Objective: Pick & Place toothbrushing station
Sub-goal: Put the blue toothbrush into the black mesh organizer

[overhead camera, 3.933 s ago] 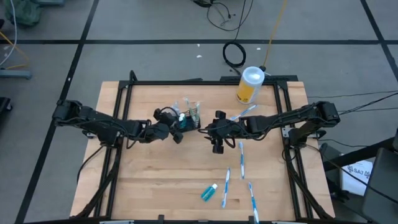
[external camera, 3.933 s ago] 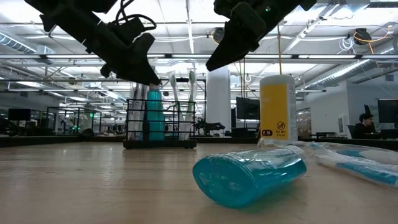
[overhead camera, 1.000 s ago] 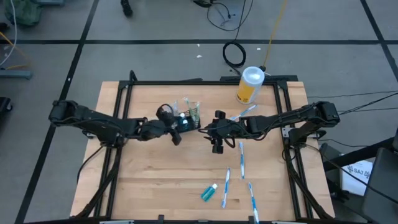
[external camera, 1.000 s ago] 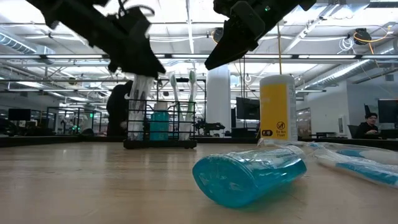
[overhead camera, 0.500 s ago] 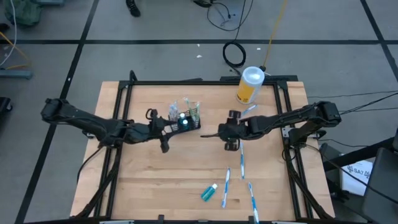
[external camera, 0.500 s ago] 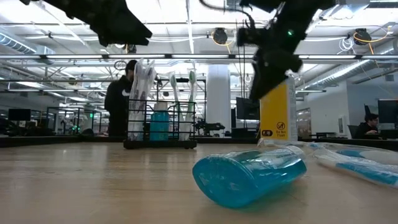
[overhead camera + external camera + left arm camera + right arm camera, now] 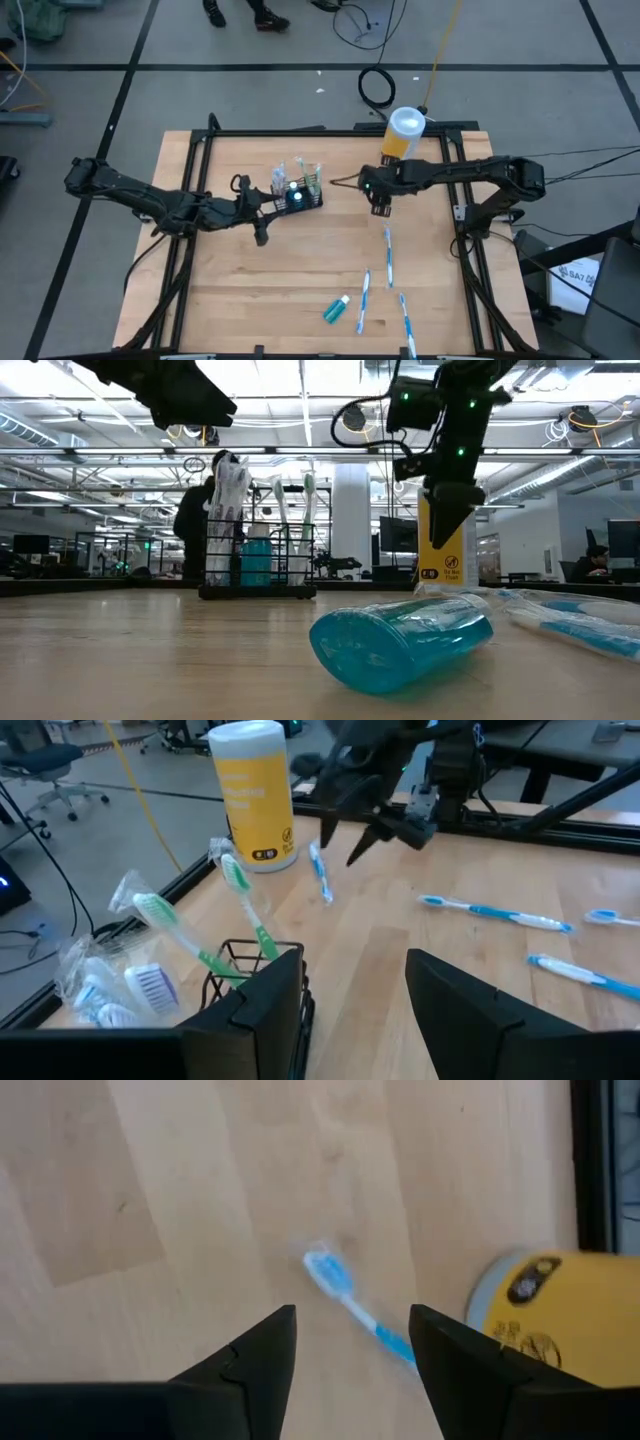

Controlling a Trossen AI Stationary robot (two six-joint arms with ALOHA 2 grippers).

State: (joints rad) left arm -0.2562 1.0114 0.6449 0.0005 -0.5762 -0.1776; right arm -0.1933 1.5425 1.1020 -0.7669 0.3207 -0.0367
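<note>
Left gripper [image 7: 262, 207]: fingers spread, empty, just beside the caddy [image 7: 303, 196].
Right gripper [image 7: 350, 1342]: spread, apparently hovering over a toothbrush [image 7: 352, 1307] near the yellow canister [image 7: 402, 137].

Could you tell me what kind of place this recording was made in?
Probably a robotics lab in an open-plan office: a wooden table on a taped floor, rows of ceiling lights, a person at a monitor.
</note>
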